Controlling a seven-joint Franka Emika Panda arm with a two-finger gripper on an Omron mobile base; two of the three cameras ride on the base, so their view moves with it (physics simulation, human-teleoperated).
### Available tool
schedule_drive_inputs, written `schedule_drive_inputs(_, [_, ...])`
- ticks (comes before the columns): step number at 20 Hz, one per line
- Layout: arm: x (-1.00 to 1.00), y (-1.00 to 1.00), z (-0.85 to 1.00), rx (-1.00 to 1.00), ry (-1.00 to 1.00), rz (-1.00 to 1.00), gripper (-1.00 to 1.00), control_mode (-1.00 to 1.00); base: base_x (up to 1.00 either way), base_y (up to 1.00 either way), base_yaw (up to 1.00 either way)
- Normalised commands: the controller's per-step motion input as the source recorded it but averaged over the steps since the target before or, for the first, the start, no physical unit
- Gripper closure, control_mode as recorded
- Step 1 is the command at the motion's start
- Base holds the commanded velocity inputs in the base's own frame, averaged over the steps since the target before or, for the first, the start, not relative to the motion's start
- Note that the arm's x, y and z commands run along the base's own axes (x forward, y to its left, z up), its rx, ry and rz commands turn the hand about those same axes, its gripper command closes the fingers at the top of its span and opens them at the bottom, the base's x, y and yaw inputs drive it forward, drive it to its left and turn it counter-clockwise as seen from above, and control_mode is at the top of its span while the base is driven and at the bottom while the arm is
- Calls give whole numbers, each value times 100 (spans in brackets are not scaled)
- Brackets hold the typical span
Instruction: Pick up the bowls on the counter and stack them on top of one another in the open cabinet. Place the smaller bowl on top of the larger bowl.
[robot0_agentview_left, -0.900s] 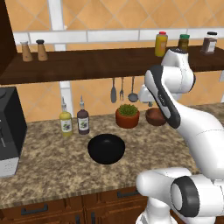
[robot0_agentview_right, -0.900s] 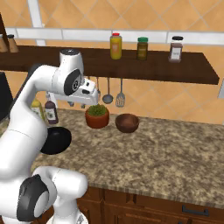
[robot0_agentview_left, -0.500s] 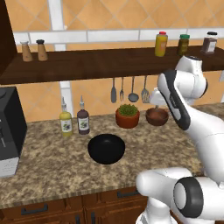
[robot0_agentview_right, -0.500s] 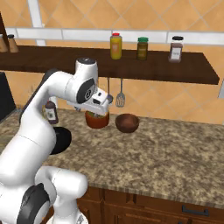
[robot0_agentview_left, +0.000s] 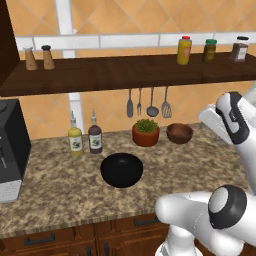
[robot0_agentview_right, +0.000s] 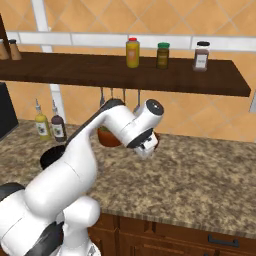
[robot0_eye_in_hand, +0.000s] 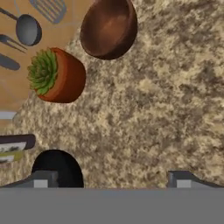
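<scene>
The smaller reddish-brown bowl (robot0_agentview_left: 179, 133) (robot0_eye_in_hand: 109, 28) stands empty on the granite counter (robot0_agentview_left: 60, 190) (robot0_eye_in_hand: 153, 109), right of a terracotta plant pot (robot0_agentview_left: 146, 132) (robot0_eye_in_hand: 57, 74). The larger glossy black bowl (robot0_agentview_left: 121, 170) (robot0_eye_in_hand: 57, 168) sits nearer the counter's front, left of the pot; its edge (robot0_agentview_right: 50, 156) peeks out behind my arm. My gripper (robot0_eye_in_hand: 113, 179) (robot0_agentview_right: 150, 149) hovers over bare counter in front of the brown bowl, open and holding nothing, fingertips (robot0_eye_in_hand: 41, 179) wide apart. The open cabinet shelf (robot0_agentview_left: 125, 72) (robot0_agentview_right: 100, 67) runs above.
Two sauce bottles (robot0_agentview_left: 84, 137) stand left of the pot. Utensils (robot0_agentview_left: 147, 102) hang on the wall under the shelf. Jars (robot0_agentview_left: 210, 50) sit on the shelf's right end and shakers (robot0_agentview_left: 39, 57) on its left. A black appliance (robot0_agentview_left: 10, 145) occupies the counter's far left.
My arm has swung right and downward, from above the pot and black bowl to the counter in front of the brown bowl. Both bowls stay where they were.
</scene>
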Motion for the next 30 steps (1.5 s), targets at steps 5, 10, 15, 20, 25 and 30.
schedule_drive_inputs(5, [92, -65, -30, 29, 5, -18, -100, -100, 0, 0, 0])
schedule_drive_inputs(10, [66, -6, -24, 2, 21, -6, -100, -100, 0, 0, 0])
schedule_drive_inputs(15, [67, 1, -68, 6, 13, -6, -100, -100, 0, 0, 0])
schedule_drive_inputs(20, [40, 0, -71, 12, 3, -3, -100, -100, 0, 0, 0])
schedule_drive_inputs(25, [70, 0, -24, 6, 0, -2, -100, -100, 0, 0, 0])
schedule_drive_inputs(30, [47, 0, -31, 2, 0, 0, -100, -100, 0, 0, 0])
